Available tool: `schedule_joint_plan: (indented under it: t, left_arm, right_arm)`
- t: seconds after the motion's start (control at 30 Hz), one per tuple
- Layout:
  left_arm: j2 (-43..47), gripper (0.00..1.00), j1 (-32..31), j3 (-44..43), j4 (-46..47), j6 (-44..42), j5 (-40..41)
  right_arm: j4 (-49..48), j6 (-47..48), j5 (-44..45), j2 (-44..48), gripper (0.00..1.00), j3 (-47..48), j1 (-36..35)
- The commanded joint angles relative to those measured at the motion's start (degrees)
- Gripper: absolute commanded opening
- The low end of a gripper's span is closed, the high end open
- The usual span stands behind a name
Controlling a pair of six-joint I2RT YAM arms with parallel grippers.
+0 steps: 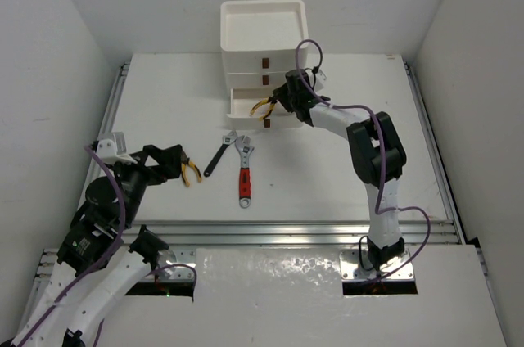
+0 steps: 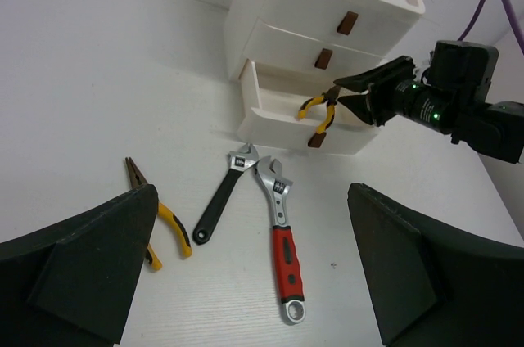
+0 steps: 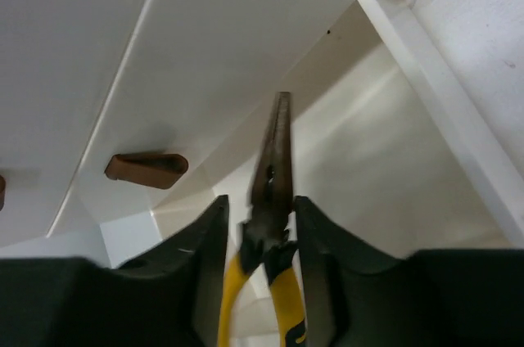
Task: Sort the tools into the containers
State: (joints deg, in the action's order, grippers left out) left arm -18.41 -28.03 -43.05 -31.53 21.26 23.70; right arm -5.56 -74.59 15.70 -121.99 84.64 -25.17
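Tools and a white drawer unit (image 2: 286,36) on a white surface (image 1: 327,183). The right fingers (image 3: 205,241) are closed on yellow-handled needle-nose pliers (image 3: 274,150), pinched near the pivot, with the handles projecting ahead of the fingertips. The held pliers hang over the pulled-out bottom drawer (image 2: 278,124); the two drawers above it are shut. Whether the tool touches the drawer cannot be told. The left fingers (image 2: 98,257) are spread wide and hold nothing. A second pair of pliers (image 2: 168,224) lies just beside the finger at the left of the wrist view, partly hidden by it. Ahead, between the two fingers, lie a black-handled adjustable wrench (image 2: 219,204) and a red-handled adjustable wrench (image 2: 282,241), heads close together.
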Motion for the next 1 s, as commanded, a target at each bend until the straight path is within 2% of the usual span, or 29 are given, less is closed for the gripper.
schedule_joint_plan:
  t: [0.0,0.03,0.07,0.13,0.17,0.27,0.4,0.5,0.53,0.6,0.67,0.7,0.8,0.83,0.97]
  left_arm:
    - [-0.9,1.0,0.7,0.2,1.7,-0.6,-0.6]
    - [-1.1,1.0,0.6,0.2,1.7,-0.5,-0.5]
    - [-1.6,1.0,0.7,0.2,1.6,-0.4,-0.3]
    - [-2.3,1.0,0.7,0.1,1.6,-0.2,-0.2]
    - [-3.3,1.0,0.6,0.0,1.6,0.2,-0.1]
    - [-6.5,1.0,0.6,-1.0,0.6,1.5,-0.1]
    - [-12.7,1.0,0.6,-3.1,-4.4,11.0,1.9]
    - [-18.0,1.0,0.7,-1.3,-4.9,18.3,3.1]
    - [-21.3,1.0,0.8,-0.2,-4.9,21.3,5.7]
    - [-27.5,1.0,1.3,-1.2,-5.2,24.4,9.0]
    - [-32.4,1.0,2.1,-2.8,-4.9,24.8,9.3]
    - [-37.6,1.0,2.7,-4.7,-4.2,24.7,9.0]
    - [-47.2,1.0,6.3,-8.4,-3.4,22.4,5.5]
    - [-49.0,1.0,8.9,-9.0,-3.2,21.9,4.4]
    - [-55.2,1.0,16.7,-9.1,2.8,18.8,-4.0]
  right_arm:
    - [-5.5,0.7,1.9,1.2,0.42,3.4,-0.1]
    - [-5.6,1.8,1.6,1.4,0.46,3.8,-0.1]
    - [-5.3,4.1,0.6,1.6,0.56,4.3,-0.1]
    - [-3.5,5.0,-1.2,1.8,0.76,6.1,-0.1]
    - [-2.9,6.0,-2.9,2.5,0.91,6.6,-0.1]
    - [-2.4,8.7,-6.3,5.6,0.99,6.9,-0.1]
    - [4.0,16.5,-11.7,12.6,0.99,4.8,-1.2]
    - [12.4,29.7,-9.1,20.9,0.99,-0.5,-4.3]
    - [13.4,31.9,-9.3,23.3,0.99,-5.9,-5.4]
    - [13.3,35.6,-15.3,31.4,0.99,-15.3,-5.9]
    - [14.9,37.4,-18.2,36.8,0.99,-21.0,-6.6]
    - [15.8,39.1,-19.3,41.6,0.99,-23.6,-7.2]
    - [17.7,39.8,-21.3,50.6,0.99,-34.0,-9.1]
    - [16.1,39.3,-22.4,52.5,0.99,-39.6,-9.5]
    - [10.5,36.2,-25.5,60.0,0.99,-50.2,-10.0]
